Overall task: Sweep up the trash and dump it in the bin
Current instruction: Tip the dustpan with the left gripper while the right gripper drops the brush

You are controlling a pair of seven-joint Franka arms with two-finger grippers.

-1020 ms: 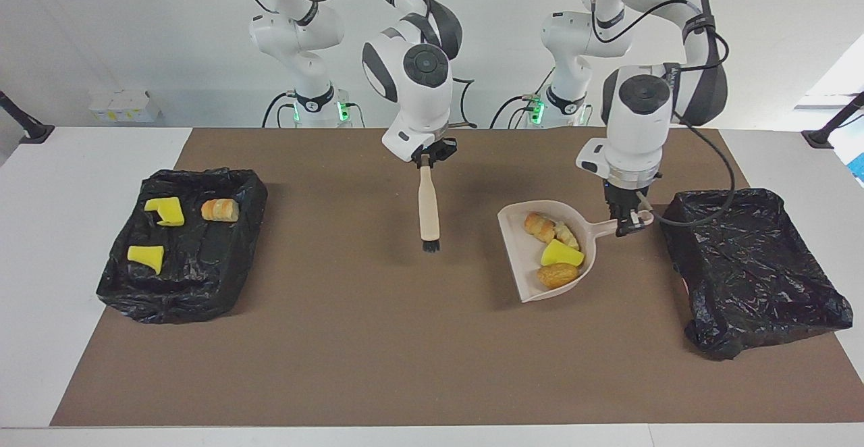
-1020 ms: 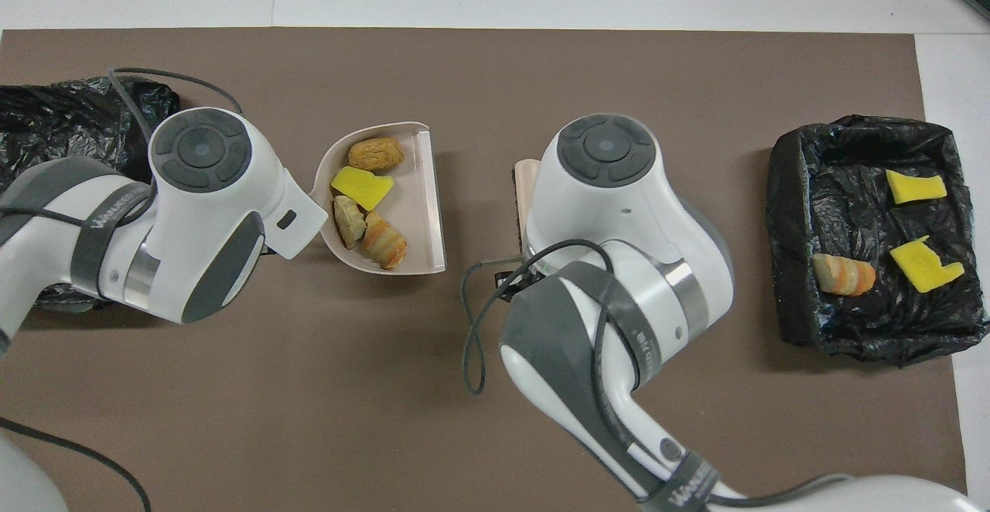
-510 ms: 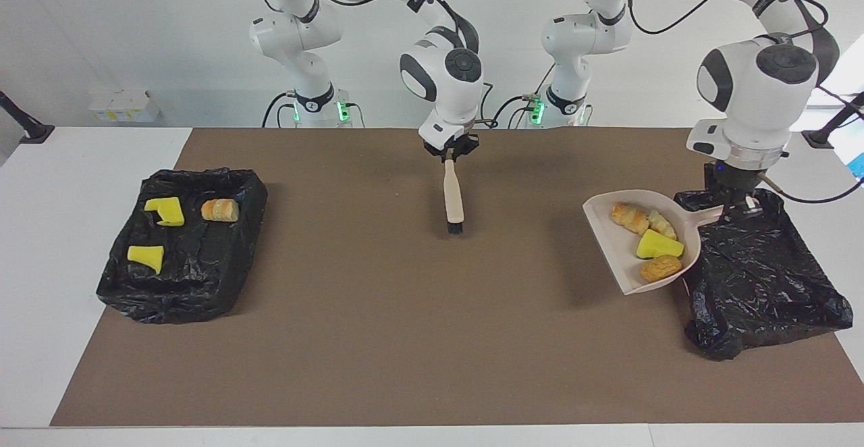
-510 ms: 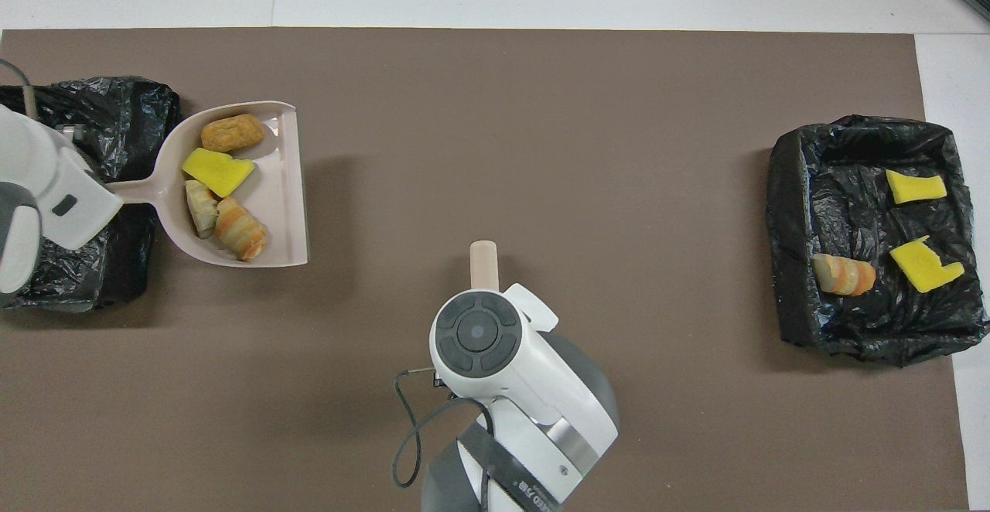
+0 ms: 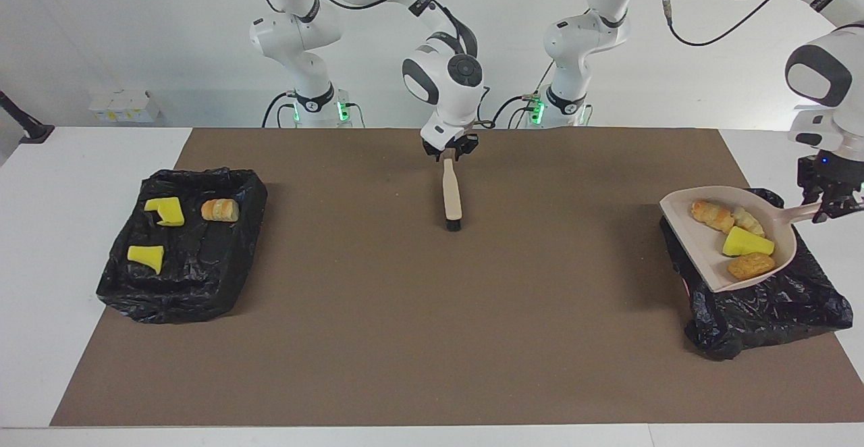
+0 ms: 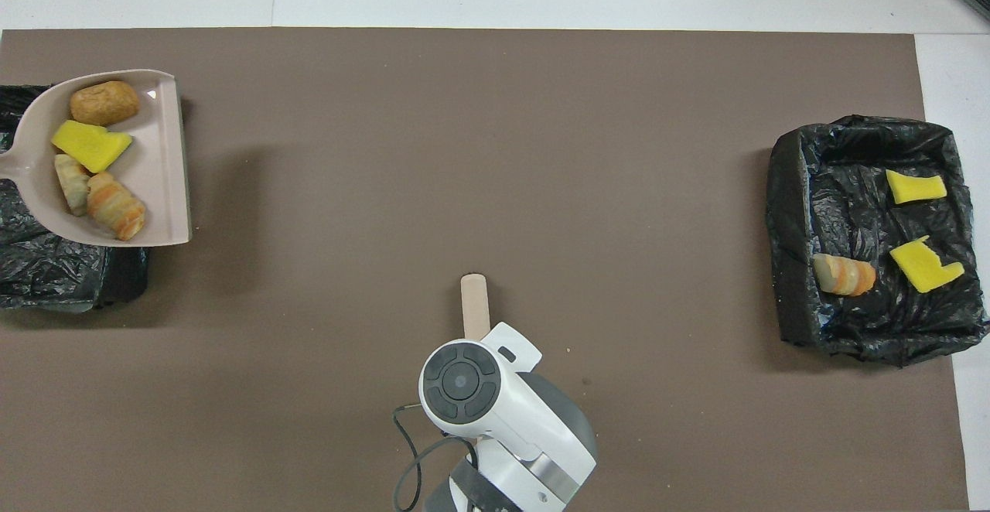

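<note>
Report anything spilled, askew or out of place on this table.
Nothing stands out. All four scraps sit inside the dustpan, held over the bin at the left arm's end; none lie on the mat.

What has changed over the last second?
The left gripper lifted the dustpan with four scraps and carried it over the bin at its end of the table. The right gripper drew the brush toward the robots. The other bin and its three scraps are unchanged.

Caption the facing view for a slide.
Left gripper holds loaded dustpan over bin; right gripper at brush.
</note>
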